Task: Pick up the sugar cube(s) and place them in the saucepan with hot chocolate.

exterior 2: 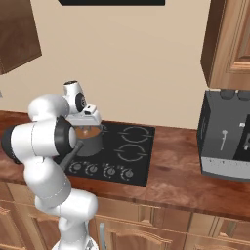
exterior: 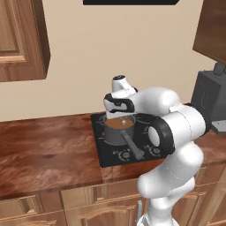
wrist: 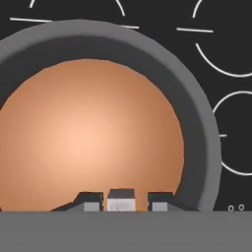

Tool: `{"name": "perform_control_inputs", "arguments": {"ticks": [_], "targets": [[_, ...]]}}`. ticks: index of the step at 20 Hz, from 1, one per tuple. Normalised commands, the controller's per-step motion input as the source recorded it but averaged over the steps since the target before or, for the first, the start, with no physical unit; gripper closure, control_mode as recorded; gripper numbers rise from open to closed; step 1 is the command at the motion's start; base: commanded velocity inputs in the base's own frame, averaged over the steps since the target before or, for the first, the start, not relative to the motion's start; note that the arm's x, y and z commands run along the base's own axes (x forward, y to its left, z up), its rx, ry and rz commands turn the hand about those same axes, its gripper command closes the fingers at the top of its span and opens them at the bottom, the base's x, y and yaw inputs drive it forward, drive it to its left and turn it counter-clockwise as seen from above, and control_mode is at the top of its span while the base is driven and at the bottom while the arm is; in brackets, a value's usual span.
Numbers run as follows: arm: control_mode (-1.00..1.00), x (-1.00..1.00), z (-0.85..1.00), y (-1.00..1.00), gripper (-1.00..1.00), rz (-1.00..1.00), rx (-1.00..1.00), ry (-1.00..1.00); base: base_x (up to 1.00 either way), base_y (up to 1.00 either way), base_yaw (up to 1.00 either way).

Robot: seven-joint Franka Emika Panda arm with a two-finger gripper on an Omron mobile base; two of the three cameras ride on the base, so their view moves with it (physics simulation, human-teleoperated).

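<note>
The wooden countertop (exterior: pixel 48 154) carries a black cooktop (exterior 2: pixel 132 161) with white burner rings and a row of knobs; no writing can be read on it. A dark grey coffee machine (exterior 2: pixel 227 141) stands to the right. On the cooktop's left front burner sits the saucepan (exterior: pixel 115 132), brown liquid inside, handle pointing toward the front edge. Directly above the liquid, the fingers (wrist: pixel 90 202) are open around the tiny white sugar cube (wrist: pixel 121 201).
</note>
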Motion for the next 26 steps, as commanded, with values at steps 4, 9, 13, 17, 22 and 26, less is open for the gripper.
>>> {"name": "perform_control_inputs", "arguments": {"ticks": [4, 9, 13, 17, 22, 26], "targets": [[-1.00, 0.00, 0.00, 0.00, -1.00, 0.00, 0.00, 0.00, 0.00, 0.00, 0.00], [-1.00, 0.00, 0.00, 0.00, -1.00, 0.00, 0.00, 0.00, 0.00, 0.00, 0.00], [-1.00, -0.33, 0.16, 0.00, -1.00, 0.00, -0.03, -0.03, 0.00, 0.00, 0.00], [-1.00, -0.85, 0.90, -0.03, -1.00, 0.00, 0.01, -0.10, 0.00, 0.00, 0.00], [-1.00, -0.99, 1.00, -0.16, -1.00, 0.00, 0.07, -0.03, 0.00, 0.00, 0.00], [-1.00, -1.00, 0.96, -0.33, -1.00, 0.00, 0.13, 0.00, 0.00, 0.00, 0.00]]}}
